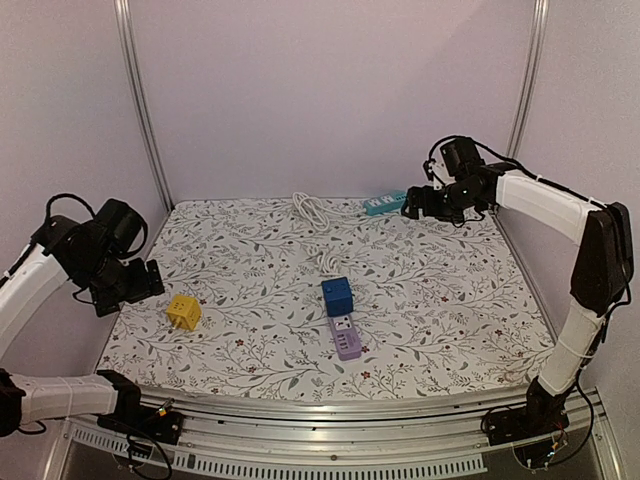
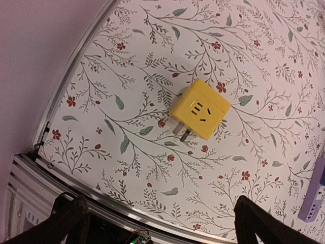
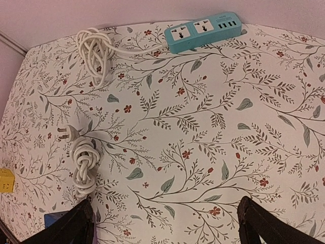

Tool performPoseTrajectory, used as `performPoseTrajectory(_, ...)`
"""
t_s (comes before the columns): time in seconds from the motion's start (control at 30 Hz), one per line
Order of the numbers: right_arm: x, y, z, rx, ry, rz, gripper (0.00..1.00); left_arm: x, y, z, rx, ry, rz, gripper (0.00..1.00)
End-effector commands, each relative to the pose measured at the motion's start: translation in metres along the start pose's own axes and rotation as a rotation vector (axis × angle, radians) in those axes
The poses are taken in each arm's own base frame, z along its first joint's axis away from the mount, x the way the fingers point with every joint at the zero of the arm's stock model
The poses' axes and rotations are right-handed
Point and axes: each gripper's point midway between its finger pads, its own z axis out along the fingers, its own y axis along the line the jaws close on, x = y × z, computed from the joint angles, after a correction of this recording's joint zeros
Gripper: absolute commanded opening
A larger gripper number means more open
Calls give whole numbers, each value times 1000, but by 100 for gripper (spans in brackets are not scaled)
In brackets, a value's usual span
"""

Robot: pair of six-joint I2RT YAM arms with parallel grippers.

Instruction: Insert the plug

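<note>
- Below, floral surface, pale walls around.
- Left gripper, right gripper: jaws apart, empty.
- Purple power strip mid-surface, lengthwise near-to-far, blue cube plugged in.
- Yellow plug by left edge, prongs toward near-left corner, sockets up.

Counter covered in floral-print cloth; teal power strip at 1 o'clock along far edge, sockets up; its white cord bundled near 12 o'clock; aluminium rail at 6 o'clock.

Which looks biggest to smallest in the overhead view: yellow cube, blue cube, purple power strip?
1. purple power strip, longest, though partly covered by the blue cube.
2. blue cube and yellow cube: they look alike, so unranked.
</note>
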Motion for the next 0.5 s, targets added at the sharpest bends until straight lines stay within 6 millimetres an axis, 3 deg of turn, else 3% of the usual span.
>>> performPoseTrajectory(0.0, 3, -4, -5, -13, 1, -29, 97, 7, -2, 7, 32, 17, -50, 99)
performPoseTrajectory(0.27, 8, -5, -14, -15, 8, -24, 97, 25, -5, 33, 28, 68, 1, 98)
performPoseTrajectory(0.47, 18, -13, -23, 16, 15, -29, 97, 20, -14, 45, 41, 47, 16, 97)
